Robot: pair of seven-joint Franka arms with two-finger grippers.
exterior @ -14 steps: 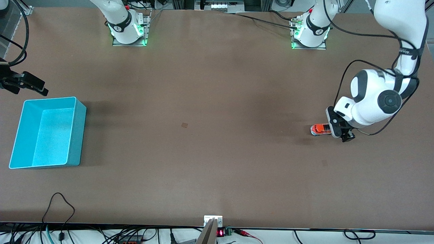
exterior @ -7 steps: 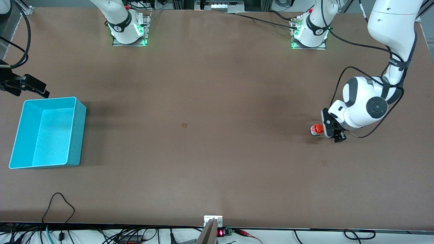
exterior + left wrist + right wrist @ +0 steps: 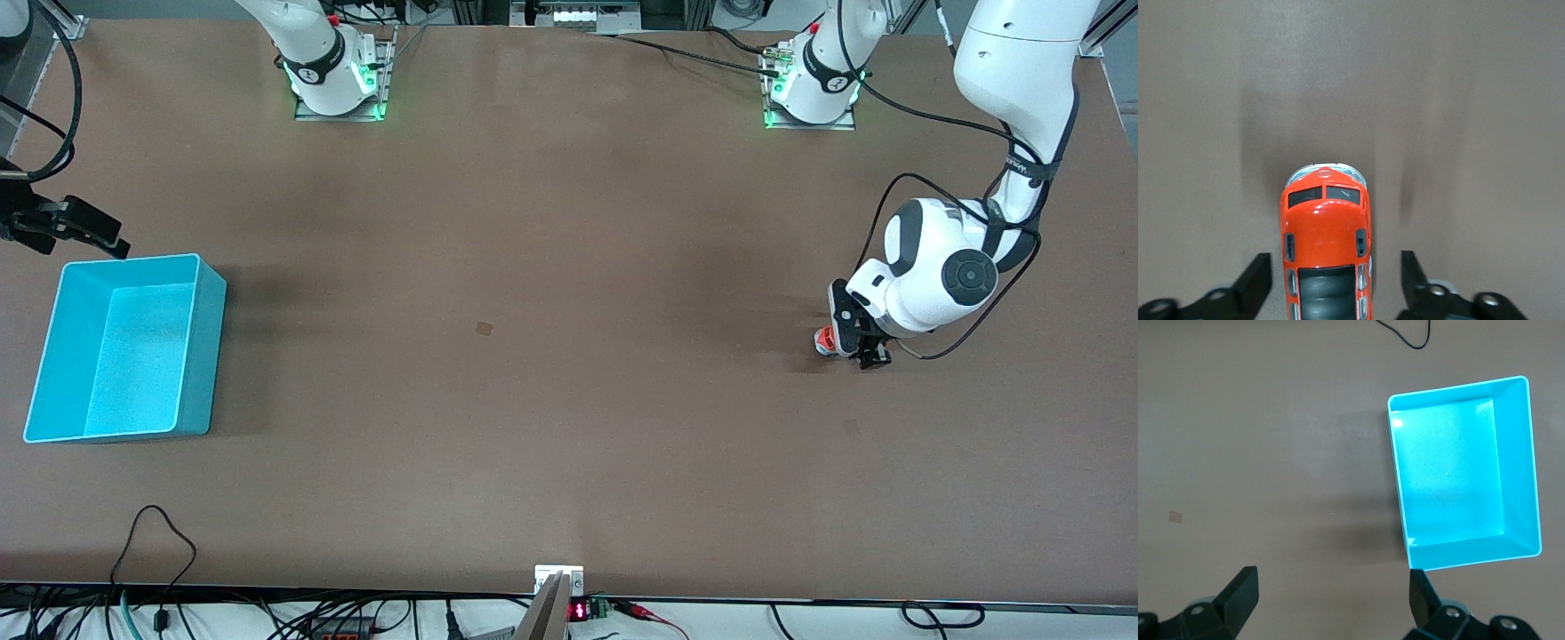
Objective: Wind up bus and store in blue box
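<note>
- Change since the earlier frames: I have brought the left arm in toward the middle of the table and lowered it, so my left gripper (image 3: 852, 347) now straddles the bus (image 3: 825, 340), of which only the nose shows in the front view; before, most of the orange body lay exposed beside the fingers.
- Table (image 3: 569, 427): the brown work surface; the bus stands on it at the left arm's end.
- Blue box (image 3: 124, 347): sits empty at the right arm's end, well apart from the bus. In the right wrist view it lies just ahead of my right gripper (image 3: 1331, 600), placed where the toy will be dropped in.
- Right gripper (image 3: 67, 227): jaws spread wide, holding nothing; this arm waits beside the box.
- Left gripper (image 3: 1336, 280): fingers (image 3: 1258, 280) partly drawn in, one on each flank of the bus, with a gap visible on both sides; no contact yet. I judge the side-on straddle is meant to grasp the body for winding.
- Bus (image 3: 1326, 247): between the left fingers, nose pointing away from the wrist, wheels on the table.
</note>
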